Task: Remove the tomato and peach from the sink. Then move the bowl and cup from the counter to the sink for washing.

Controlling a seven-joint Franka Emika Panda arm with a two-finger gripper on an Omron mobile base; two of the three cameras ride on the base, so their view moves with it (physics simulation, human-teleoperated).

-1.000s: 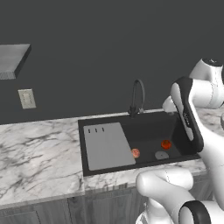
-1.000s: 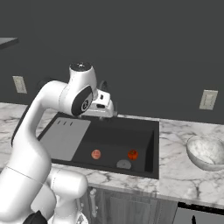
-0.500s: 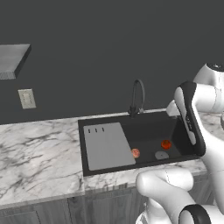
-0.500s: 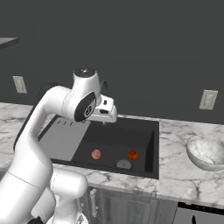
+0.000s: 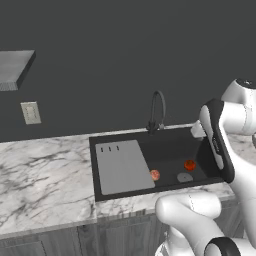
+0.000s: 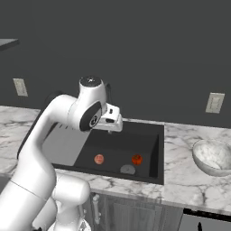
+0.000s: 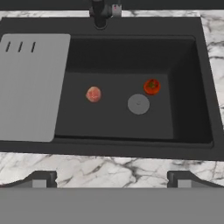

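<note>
1. My gripper (image 7: 112,177): fingers (image 7: 38,178) spread wide apart, nothing between them, hanging high over the near edge of the sink; wrist block visible in the right base view (image 6: 110,121)

2. Counter (image 7: 109,168): white marble with grey veins; a bare strip runs under my fingertips along the sink's front rim

3. Sink (image 7: 201,87): black recessed basin, four dark walls dropping to a flat floor, rim unbroken all round; open air between me and the floor

4. Grey panel (image 7: 33,85): flat, covers the left part of the basin, three slots at its far corner, its right edge stands over the basin floor

5. Peach (image 7: 93,94): pale pinkish, on the basin floor just right of the panel's edge, apart from it; free room on every side

6. Drain (image 7: 138,104): round grey disc, mid-floor, between the two fruits and a little nearer me

7. Tomato (image 7: 152,86): deep red-orange, dark top, just beyond the drain's right side, well clear of the right wall

8. Faucet (image 5: 156,111): black gooseneck, rising from the far rim, arching toward the basin

9. Bowl (image 6: 213,156): pale speckled, on the counter right of the sink, apart from the rim

10. Wall socket (image 6: 214,103): on the dark wall behind the bowl
</note>
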